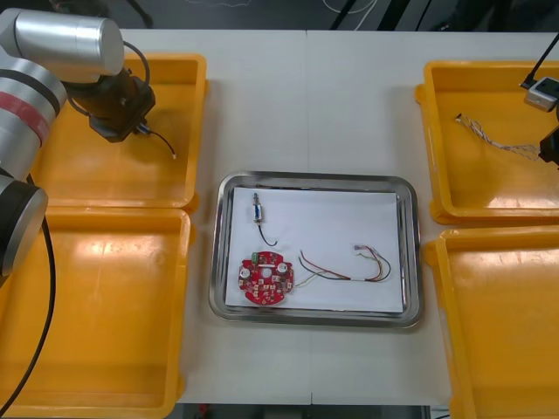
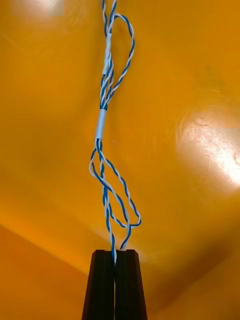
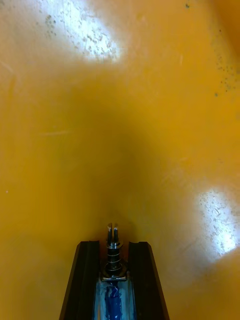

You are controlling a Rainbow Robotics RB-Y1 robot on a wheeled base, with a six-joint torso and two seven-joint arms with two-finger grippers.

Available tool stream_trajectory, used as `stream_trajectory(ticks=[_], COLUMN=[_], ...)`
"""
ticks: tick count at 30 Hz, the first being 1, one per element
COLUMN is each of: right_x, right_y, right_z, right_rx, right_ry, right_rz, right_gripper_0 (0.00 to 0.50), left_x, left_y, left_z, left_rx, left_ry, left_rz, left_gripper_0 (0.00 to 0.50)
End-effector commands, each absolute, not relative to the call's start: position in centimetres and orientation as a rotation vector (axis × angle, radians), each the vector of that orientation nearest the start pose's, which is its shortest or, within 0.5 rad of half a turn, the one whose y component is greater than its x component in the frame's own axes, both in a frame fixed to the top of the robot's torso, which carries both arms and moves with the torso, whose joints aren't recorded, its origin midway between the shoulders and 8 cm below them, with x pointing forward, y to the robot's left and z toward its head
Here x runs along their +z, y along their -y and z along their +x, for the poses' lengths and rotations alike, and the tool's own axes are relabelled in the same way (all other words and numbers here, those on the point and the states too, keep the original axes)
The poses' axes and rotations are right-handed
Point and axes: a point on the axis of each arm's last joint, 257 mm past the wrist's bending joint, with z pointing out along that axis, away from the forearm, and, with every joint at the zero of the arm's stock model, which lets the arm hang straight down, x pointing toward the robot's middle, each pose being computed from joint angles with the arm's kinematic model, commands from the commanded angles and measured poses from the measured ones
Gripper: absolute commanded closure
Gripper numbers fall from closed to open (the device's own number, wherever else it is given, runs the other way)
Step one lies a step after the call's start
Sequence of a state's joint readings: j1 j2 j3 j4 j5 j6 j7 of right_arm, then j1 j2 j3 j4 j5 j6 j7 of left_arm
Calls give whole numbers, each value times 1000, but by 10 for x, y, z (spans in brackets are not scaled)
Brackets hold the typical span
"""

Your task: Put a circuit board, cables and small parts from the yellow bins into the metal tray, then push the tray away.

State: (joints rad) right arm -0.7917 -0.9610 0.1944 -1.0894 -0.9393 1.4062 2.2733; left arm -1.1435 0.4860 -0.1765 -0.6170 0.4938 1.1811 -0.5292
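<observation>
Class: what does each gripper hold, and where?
Left gripper: small metal part, by its body. Right gripper: twisted blue and white cable, near one end.

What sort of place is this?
Probably an electronics kitting bench: yellow bins flank a metal tray holding a red circuit board; over the far bins, the left gripper holds a small metal part, the right gripper a twisted cable.

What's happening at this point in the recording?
Each arm is picking from a far bin. The left gripper is shut on a small metal part over the far left yellow bin. The right gripper is shut on the twisted blue and white cable in the far right yellow bin. The metal tray already holds a red circuit board, a red and yellow cable and a second small metal part.
</observation>
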Motion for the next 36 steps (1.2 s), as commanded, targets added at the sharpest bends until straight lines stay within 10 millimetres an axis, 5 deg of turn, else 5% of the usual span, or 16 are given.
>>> stream_trajectory(ticks=[1, 19, 20, 22, 23, 24, 36], right_x=[-135, -151, -151, -151, -151, -151, -132], right_y=[479, 500, 499, 499, 498, 498, 498], right_z=[555, 542, 543, 542, 542, 542, 534], right_rx=[-308, -310, -307, -305, -302, -301, -227], right_ry=[-2500, -2518, -2516, -2517, -2518, -2518, -2531], right_rz=[-790, -754, -755, -759, -757, -752, -699], right_gripper_0=[500, 500, 471, 302, 111, 0, 0], left_x=[-182, -107, -105, -101, -98, -95, -61], left_y=[-280, -309, -312, -315, -315, -315, -286], left_z=[649, 620, 617, 613, 610, 608, 594], left_rx=[-281, -181, -165, -146, -138, -133, -140], left_ry=[-2359, -2456, -2469, -2488, -2499, -2504, -2540], left_rz=[-1156, -975, -952, -915, -895, -889, -700], left_gripper_0=[500, 500, 500, 500, 500, 500, 500])
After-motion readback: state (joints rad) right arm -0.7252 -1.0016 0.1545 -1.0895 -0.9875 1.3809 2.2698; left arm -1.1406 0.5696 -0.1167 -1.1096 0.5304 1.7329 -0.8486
